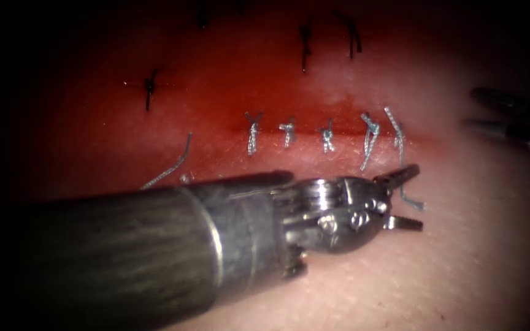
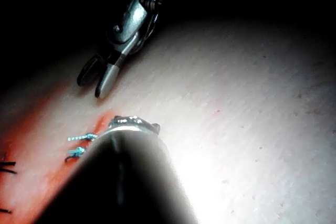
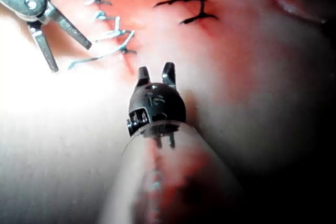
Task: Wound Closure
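While the left tool (image 1: 403, 199) lies across the tissue (image 1: 473, 263) below the cut (image 1: 320, 130), its jaws stand apart and hold nothing; a loose thread end (image 1: 409, 195) passes between them without being gripped. Five knotted stitches (image 1: 326, 135) sit along the cut, with red fluid (image 1: 228, 86) around them. At the endoscope view's right edge waits the right tool (image 3: 155, 75), jaws slightly parted and empty. Black thread stitches are knotted in the tissue.
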Tool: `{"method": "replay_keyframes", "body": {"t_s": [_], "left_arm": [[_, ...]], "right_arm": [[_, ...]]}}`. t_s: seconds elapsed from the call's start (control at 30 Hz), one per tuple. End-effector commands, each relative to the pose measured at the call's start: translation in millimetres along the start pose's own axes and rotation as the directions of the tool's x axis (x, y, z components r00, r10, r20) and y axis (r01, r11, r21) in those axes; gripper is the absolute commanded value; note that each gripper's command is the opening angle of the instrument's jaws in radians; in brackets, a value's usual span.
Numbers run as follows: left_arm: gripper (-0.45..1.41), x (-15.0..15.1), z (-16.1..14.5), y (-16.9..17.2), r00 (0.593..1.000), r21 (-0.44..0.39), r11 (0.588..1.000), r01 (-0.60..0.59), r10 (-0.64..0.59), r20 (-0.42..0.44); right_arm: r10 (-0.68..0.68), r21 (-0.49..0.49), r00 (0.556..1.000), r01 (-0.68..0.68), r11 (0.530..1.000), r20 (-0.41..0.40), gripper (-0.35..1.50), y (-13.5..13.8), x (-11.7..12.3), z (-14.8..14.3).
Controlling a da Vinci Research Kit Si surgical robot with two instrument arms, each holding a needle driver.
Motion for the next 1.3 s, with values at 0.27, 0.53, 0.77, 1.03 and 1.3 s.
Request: {"method": "replay_keyframes", "body": {"t_s": [0.27,0.53,0.77,1.03,1.3], "left_arm": [[0.20,-0.2,2.4,-0.2,1.000,-0.002,1.000,-0.020,0.020,0.020],[-0.45,-0.6,2.1,0.0,0.999,-0.024,0.999,-0.025,0.026,0.032],[-0.45,-0.2,1.5,-0.8,1.000,-0.035,0.999,-0.018,0.018,0.021],[-0.45,1.1,0.2,-3.1,0.999,-0.002,1.000,0.000,0.000,-0.042],[-0.45,1.4,-0.4,-2.8,0.999,-0.002,1.000,-0.012,0.012,-0.045]], "right_arm": [[0.004,0.001,1.000,-0.004,1.000,-0.005,-0.05,-0.7,0.5,1.0],[0.003,0.008,1.000,-0.002,1.000,-0.011,-0.20,-0.8,0.4,1.0],[-0.086,0.135,0.982,0.109,0.985,-0.169,0.20,-1.4,-0.9,2.2],[-0.249,0.152,0.925,0.300,0.942,-0.287,1.01,-2.6,-2.3,4.3],[-0.304,0.026,0.867,0.341,0.940,-0.394,1.28,-5.0,0.0,6.7]]}}
